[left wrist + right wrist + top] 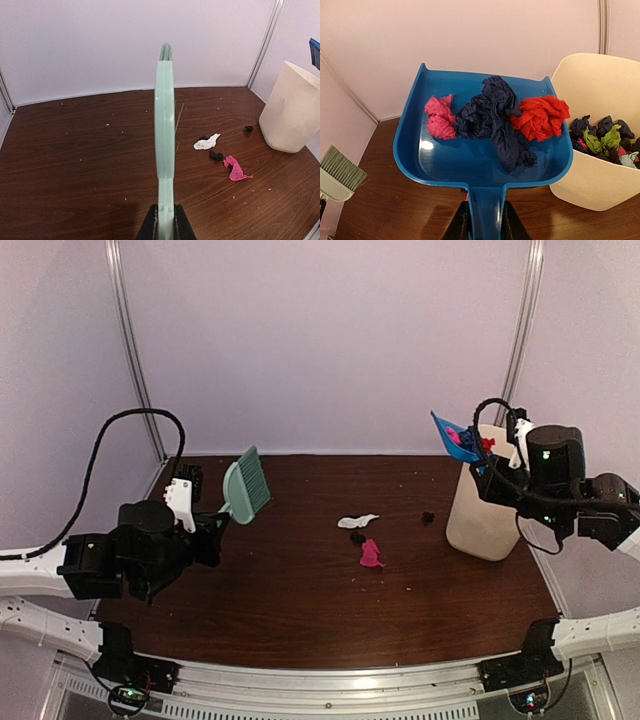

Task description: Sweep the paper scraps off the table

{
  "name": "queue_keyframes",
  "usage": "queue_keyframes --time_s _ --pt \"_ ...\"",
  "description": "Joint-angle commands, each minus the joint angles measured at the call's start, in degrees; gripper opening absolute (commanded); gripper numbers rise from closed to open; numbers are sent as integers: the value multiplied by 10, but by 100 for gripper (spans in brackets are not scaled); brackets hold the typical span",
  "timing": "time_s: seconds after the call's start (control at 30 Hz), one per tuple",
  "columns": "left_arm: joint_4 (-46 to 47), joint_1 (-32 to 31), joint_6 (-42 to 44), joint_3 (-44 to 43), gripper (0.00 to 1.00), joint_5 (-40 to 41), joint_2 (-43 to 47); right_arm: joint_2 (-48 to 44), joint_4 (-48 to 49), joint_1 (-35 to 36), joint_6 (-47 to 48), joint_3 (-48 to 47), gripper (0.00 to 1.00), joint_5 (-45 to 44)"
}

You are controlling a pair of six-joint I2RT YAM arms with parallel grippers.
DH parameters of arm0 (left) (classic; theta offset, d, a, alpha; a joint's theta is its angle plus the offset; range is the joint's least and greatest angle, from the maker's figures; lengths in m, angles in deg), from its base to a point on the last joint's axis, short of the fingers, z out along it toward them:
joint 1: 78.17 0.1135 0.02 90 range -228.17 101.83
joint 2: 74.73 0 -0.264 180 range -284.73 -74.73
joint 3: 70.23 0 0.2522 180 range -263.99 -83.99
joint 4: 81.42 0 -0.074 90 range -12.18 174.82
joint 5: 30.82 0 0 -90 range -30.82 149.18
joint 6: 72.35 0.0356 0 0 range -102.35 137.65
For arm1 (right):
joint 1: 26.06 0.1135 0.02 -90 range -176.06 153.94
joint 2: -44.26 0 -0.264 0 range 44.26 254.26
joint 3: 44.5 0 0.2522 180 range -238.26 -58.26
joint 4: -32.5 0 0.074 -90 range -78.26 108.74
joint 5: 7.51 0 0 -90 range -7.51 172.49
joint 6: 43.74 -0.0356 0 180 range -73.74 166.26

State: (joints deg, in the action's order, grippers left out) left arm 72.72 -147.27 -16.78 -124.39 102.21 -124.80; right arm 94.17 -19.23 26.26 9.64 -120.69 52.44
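Right wrist view: the right gripper clamps a blue plastic dustpan holding crumpled pink, navy and red paper scraps mid-frame, left of the cream plastic bin. Tipped short of its rim, they would spill onto the dark wooden table. The left gripper pinches a mint-green brush.

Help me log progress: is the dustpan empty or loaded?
Loaded. The dustpan carries pink, dark blue and red scraps, its handle clamped in the right gripper, next to the bin.
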Motion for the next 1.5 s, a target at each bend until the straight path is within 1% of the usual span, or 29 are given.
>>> queue_keyframes --time_s 0.0,0.07,0.23,0.37,0.5,0.73,0.8,1.0,1.2,1.37,1.47 --pt "23 -1 2 -13 0 -1 0 -24 5 -70 10 -7 0 74" --pt "24 -1 2 -13 0 -2 0 -34 16 -114 7 -5 0 100" --pt "24 -1 2 -13 0 -4 -1 -47 52 -197 -16 10 0 183" --pt "25 -1 2 -12 0 -7 2 -59 90 -258 -49 28 0 244" --pt "25 -2 2 -10 0 -7 6 -75 125 -307 -90 43 0 286" --pt "25 -1 2 -11 0 -10 4 -90 212 -355 -164 77 0 349" --pt "25 -1 2 -10 0 -11 5 -99 242 -369 -199 91 0 368" --pt "25 -1 2 -10 0 -13 7 -113 333 -391 -282 125 0 395" --pt "26 -1 2 -10 0 -16 9 -103 422 -418 -350 157 0 424" --pt "26 -1 2 -10 0 -19 7 -99 532 -460 -448 209 0 467" --pt "25 -1 2 -10 0 -21 8 -93 603 -471 -494 237 0 481"
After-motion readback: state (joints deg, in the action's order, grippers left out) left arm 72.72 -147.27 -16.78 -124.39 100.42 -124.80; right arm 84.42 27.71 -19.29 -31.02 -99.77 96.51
